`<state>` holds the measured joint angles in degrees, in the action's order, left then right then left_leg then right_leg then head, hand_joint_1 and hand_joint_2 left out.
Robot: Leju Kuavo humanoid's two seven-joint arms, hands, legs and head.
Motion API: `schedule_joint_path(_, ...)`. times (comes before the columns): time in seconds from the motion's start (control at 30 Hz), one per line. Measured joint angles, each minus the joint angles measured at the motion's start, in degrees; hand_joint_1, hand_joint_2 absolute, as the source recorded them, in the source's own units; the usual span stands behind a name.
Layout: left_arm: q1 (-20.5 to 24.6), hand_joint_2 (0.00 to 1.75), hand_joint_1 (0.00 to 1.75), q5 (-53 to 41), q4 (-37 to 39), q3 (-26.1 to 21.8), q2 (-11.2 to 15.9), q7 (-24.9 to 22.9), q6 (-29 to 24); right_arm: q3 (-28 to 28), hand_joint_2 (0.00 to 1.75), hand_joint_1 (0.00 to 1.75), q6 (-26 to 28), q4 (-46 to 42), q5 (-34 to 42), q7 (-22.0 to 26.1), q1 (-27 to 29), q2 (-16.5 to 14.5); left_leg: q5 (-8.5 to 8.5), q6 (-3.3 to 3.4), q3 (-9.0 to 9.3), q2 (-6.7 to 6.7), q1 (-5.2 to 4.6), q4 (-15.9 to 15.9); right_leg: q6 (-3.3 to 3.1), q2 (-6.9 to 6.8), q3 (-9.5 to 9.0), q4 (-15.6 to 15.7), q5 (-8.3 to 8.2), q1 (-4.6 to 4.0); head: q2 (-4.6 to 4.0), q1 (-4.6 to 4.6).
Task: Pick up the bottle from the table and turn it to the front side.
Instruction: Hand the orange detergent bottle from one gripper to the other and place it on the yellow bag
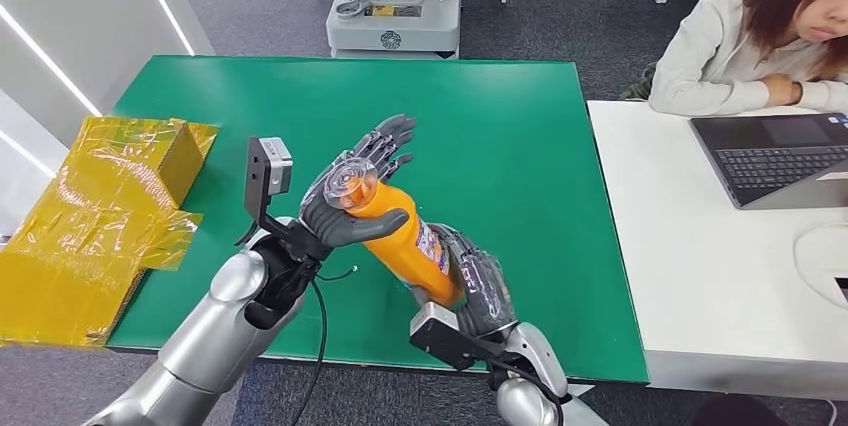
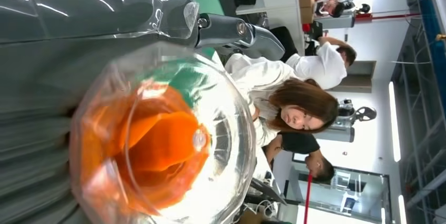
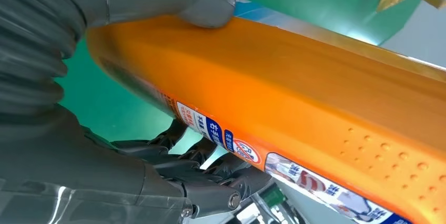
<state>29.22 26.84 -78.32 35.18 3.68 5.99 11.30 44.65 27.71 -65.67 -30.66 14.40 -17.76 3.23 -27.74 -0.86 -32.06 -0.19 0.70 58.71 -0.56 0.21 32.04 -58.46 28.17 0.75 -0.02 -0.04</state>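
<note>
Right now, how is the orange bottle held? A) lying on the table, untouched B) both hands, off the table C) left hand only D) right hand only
B: the left hand wraps the cap end and the right hand grips the base of the orange bottle, raised above the green table.

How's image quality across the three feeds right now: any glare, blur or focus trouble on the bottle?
Head view: sharp, evenly lit; the orange plastic bottle reads clearly, with glare on the crinkled yellow film. Left wrist view: its clear cap is too close, soft and glary. Right wrist view: bottle body slightly soft, label partly legible.
</note>
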Motion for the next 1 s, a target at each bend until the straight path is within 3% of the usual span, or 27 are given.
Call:
schedule_joint_path(0.4,0.2,1.75,1.75,0.5,0.0,1.6,1.1,1.2,-0.4,0.1,1.75,1.75,2.6,2.1,5.7,0.0,-0.2,0.2,0.0,0.0,0.0,0.01,0.0,0.0,-0.01,0.01,0.03,0.0,0.0,0.0,0.0,0.01)
schedule_joint_path(0.47,0.2,1.75,1.75,0.4,-0.2,1.7,1.2,1.3,-0.6,0.0,1.75,1.66,2.7,1.9,7.0,-0.1,0.0,0.3,0.0,0.0,0.0,0.01,0.01,0.0,-0.01,0.0,0.03,0.0,0.0,0.0,0.0,0.0)
schedule_joint_path(0.5,0.2,1.75,1.75,0.3,-0.3,1.7,1.2,1.3,-0.6,-0.1,1.75,1.54,2.7,1.7,7.7,-0.1,0.1,0.5,0.0,0.0,-0.01,0.01,0.01,0.0,-0.01,0.0,0.03,0.0,0.0,0.0,0.0,0.0)
schedule_joint_path(0.6,0.2,1.75,1.75,-0.3,-0.7,1.7,1.2,1.4,-0.8,-0.4,1.75,0.39,2.8,0.7,10.3,0.2,0.7,1.0,0.0,0.0,-0.01,0.01,0.0,0.0,-0.01,0.0,0.03,0.0,0.0,0.0,0.0,0.0)
schedule_joint_path(0.63,0.2,1.75,1.75,-0.6,-0.8,1.7,1.2,1.5,-0.9,-0.7,1.75,0.08,2.8,0.1,11.4,0.3,1.1,1.3,0.0,0.0,-0.01,0.0,0.0,0.0,-0.01,0.0,0.03,0.0,0.0,0.0,0.0,0.0)
schedule_joint_path(0.67,0.2,1.75,1.75,-0.9,-1.0,1.7,1.3,1.7,-0.9,-1.2,1.75,0.0,3.0,-0.5,12.4,0.4,1.6,1.5,0.0,0.0,-0.02,-0.01,0.0,0.0,-0.01,-0.01,0.03,0.0,0.0,0.0,0.0,0.01)
schedule_joint_path(0.87,0.2,1.75,1.75,-5.8,-2.2,1.8,2.0,3.7,-2.0,-5.9,1.75,0.0,4.2,-6.3,16.4,0.7,5.3,3.6,0.0,0.0,-0.06,-0.01,-0.02,0.0,0.0,-0.02,0.03,0.0,0.0,0.01,0.0,0.02)
schedule_joint_path(1.0,0.2,1.75,1.75,-16.5,-3.7,1.7,3.2,5.7,-7.1,-9.0,1.75,0.0,3.3,-11.7,17.8,1.3,8.7,4.7,0.0,0.0,-0.06,-0.02,-0.01,0.0,-0.01,-0.03,0.05,0.0,0.0,0.01,0.0,0.0)
